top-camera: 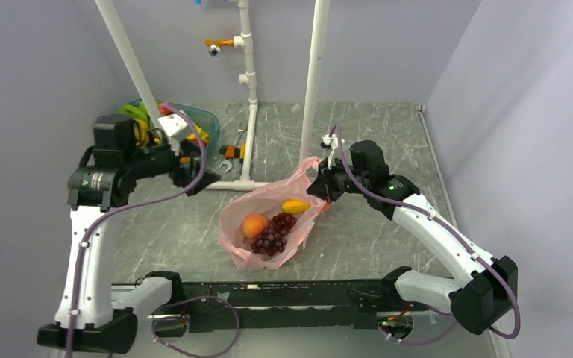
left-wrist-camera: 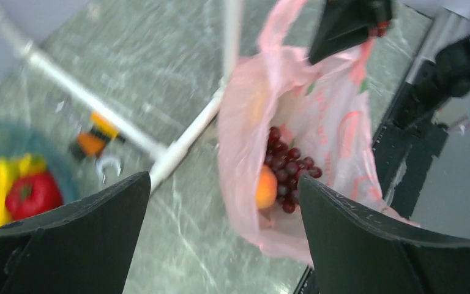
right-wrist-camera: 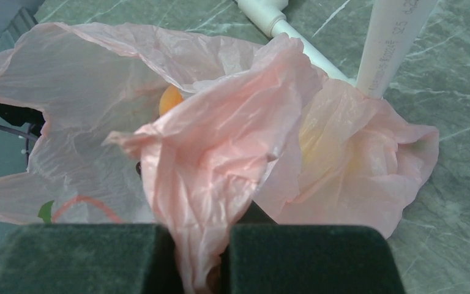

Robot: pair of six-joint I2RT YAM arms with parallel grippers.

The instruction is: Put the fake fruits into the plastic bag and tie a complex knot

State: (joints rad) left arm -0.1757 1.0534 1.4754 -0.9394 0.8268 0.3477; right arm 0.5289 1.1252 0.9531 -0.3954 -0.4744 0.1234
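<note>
The pink plastic bag point(top-camera: 268, 224) lies open in the middle of the table. Inside it are a dark purple grape bunch point(top-camera: 272, 234), a peach-orange fruit point(top-camera: 254, 225) and a small oval yellow fruit point(top-camera: 295, 206). My right gripper point(top-camera: 319, 186) is shut on the bag's far right edge; the right wrist view shows the bunched pink film point(right-wrist-camera: 211, 184) pinched between its pads. My left gripper point(top-camera: 194, 173) is open and empty, left of the bag near the basin. The left wrist view shows the bag point(left-wrist-camera: 336, 122), grapes point(left-wrist-camera: 287, 168) and peach fruit point(left-wrist-camera: 265, 187) between its fingers, well below. No knot shows.
A teal basin point(top-camera: 207, 119) at the back left holds yellow, green and red fruits point(left-wrist-camera: 12, 190). A metal wrench and orange tool point(top-camera: 233, 153) lie beside a white pipe frame point(top-camera: 250, 142) whose foot runs just behind the bag. Grey walls close in the sides.
</note>
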